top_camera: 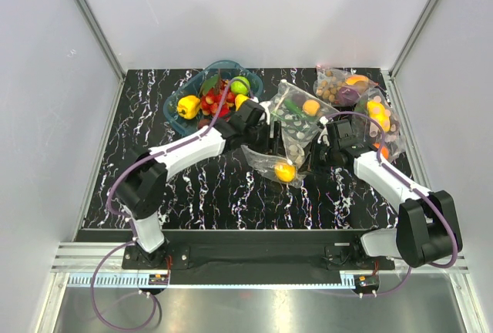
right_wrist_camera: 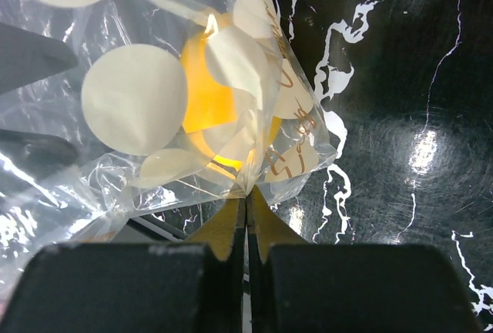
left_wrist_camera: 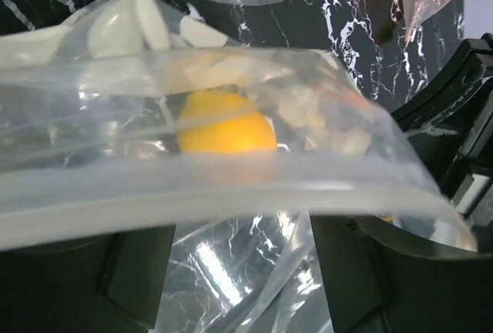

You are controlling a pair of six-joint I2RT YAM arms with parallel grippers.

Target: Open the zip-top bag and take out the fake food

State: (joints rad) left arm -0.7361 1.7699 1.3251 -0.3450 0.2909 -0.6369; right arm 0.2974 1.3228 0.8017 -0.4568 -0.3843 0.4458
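Observation:
The zip-top bag (top_camera: 269,162), clear with white dots, hangs crumpled between my two grippers just above the table. A small yellow-orange fruit (top_camera: 285,171) lies inside it. It also shows in the left wrist view (left_wrist_camera: 227,126) and the right wrist view (right_wrist_camera: 206,94). My right gripper (right_wrist_camera: 246,198) is shut on a pinched fold of the bag (right_wrist_camera: 139,102); in the top view it (top_camera: 317,150) is at the bag's right. My left gripper (left_wrist_camera: 243,271) is open, with the bag's zip strip (left_wrist_camera: 231,186) lying across its jaws; in the top view it (top_camera: 264,139) is at the bag's left.
A blue tub (top_camera: 173,111) at the back left holds a yellow pepper (top_camera: 188,106), red berries (top_camera: 212,102) and a lime-green apple (top_camera: 240,85). Another dotted bag (top_camera: 296,113) stands behind. A bag of brown balls (top_camera: 331,82) and more bags (top_camera: 379,113) lie back right.

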